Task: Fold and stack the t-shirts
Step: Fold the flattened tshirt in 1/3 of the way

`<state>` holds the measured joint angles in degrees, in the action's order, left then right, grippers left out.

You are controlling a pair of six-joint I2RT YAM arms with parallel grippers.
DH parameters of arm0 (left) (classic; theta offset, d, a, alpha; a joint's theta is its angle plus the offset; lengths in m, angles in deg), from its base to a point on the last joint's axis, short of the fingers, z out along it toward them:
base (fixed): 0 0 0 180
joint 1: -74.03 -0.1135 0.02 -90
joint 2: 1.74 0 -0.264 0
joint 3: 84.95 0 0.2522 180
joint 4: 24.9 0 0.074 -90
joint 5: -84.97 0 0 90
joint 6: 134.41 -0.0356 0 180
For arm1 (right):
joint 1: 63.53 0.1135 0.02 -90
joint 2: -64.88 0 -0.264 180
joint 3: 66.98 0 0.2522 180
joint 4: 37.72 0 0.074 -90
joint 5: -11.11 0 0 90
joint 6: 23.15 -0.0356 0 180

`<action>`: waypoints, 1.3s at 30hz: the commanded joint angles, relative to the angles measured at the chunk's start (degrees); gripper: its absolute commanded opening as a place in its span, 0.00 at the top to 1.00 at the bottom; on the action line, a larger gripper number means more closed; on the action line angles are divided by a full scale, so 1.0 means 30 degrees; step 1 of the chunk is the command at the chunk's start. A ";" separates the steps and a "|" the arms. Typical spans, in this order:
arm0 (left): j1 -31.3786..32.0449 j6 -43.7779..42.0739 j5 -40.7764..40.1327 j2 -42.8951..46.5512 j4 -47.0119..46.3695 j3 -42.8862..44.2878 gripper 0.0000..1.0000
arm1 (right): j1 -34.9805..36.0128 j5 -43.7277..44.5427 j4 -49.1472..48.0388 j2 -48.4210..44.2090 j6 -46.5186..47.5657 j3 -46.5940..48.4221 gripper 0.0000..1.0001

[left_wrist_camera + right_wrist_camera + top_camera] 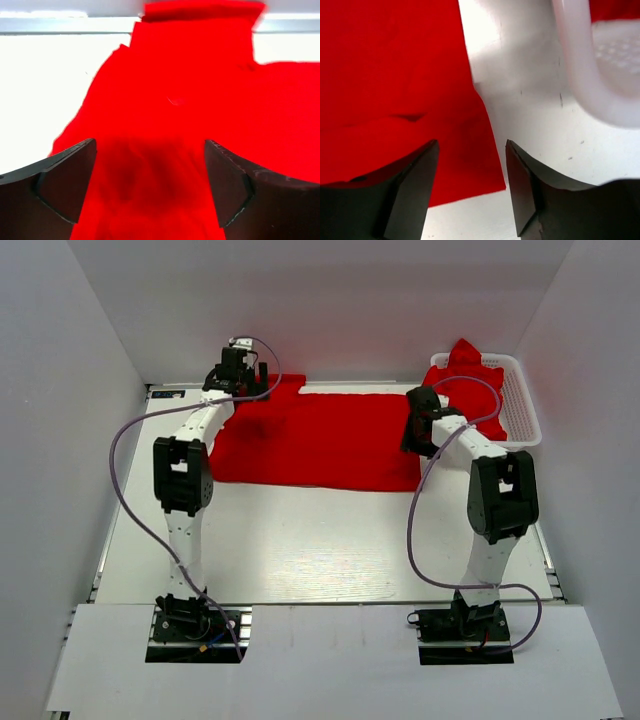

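Observation:
A red t-shirt lies spread flat across the back of the white table. My left gripper is open above the shirt's far left part; the left wrist view shows red fabric between the spread fingers. My right gripper is open over the shirt's right edge; the right wrist view shows the shirt's corner between its fingers, held by neither. More red t-shirts are bunched in the white basket.
The white lattice basket stands at the back right; its rim shows close to my right gripper. White walls enclose the table at left, right and back. Cables loop from both arms.

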<state>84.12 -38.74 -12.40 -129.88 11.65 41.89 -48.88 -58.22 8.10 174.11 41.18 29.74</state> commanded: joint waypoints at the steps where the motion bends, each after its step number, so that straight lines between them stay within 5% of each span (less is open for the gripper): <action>1: -0.0433 0.0717 -0.0647 -0.0879 0.2659 0.3285 0.00 | -0.0022 -0.0294 0.0477 0.0006 0.0878 0.1700 0.36; 5: -0.0608 0.1010 -0.0149 -0.0358 0.2659 0.2683 0.00 | 0.0066 -0.1467 -0.0107 -0.0871 0.1379 0.1147 0.30; 9: -0.0784 0.1186 0.0057 0.1809 0.2131 -0.0127 0.00 | 0.0241 -0.2726 -0.0897 -0.2130 0.2430 -0.0314 0.10; 18: -0.0579 0.2501 0.2454 0.6851 -0.0737 -0.9701 0.00 | 0.1061 -0.6647 -0.3242 -0.3160 0.3488 -0.2955 0.10; 25: -0.0755 0.3324 0.2781 0.5918 -0.1326 -1.1442 0.00 | 0.1150 -0.7351 -0.4151 -0.0876 0.2991 -0.2809 0.10; 31: -0.0958 0.4873 0.1616 0.4714 0.0516 -1.2200 0.00 | 0.1062 -0.7213 -0.4677 0.0035 0.2436 -0.3569 0.10; 39: -0.1312 1.1049 -0.1115 0.8780 0.4504 -1.9226 0.00 | 0.1150 -0.8001 -0.5555 -0.1574 0.0999 -0.8099 0.10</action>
<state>81.34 -15.62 -12.36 -106.32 11.32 -6.79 -45.42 -79.77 -10.76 170.53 47.04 12.32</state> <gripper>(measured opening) 0.993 0.904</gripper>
